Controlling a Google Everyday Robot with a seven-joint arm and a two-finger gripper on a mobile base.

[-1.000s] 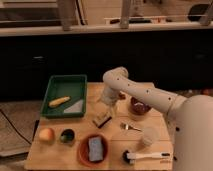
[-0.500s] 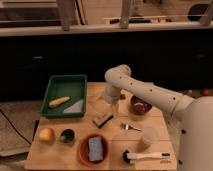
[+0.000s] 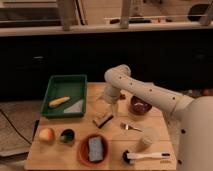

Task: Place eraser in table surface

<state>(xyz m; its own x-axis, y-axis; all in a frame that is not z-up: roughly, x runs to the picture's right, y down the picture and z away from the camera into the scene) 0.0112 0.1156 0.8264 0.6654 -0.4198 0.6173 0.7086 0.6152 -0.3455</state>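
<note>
Eraser [image 3: 103, 119] lies flat on the table surface [image 3: 115, 150], just right of the green tray [image 3: 65, 95], which I judge is where it belongs, while my gripper [image 3: 111, 101] hangs just above and behind it, its jaws open.

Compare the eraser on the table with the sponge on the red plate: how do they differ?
The eraser lies directly on the table surface, just below the hand; the sponge sits in the red plate. The eraser is tan on top with a dark lower side and lies at an angle; the sponge is blue-grey and lies nearly straight. The eraser looks slimmer. Both are small, flat, rectangular blocks.
</note>
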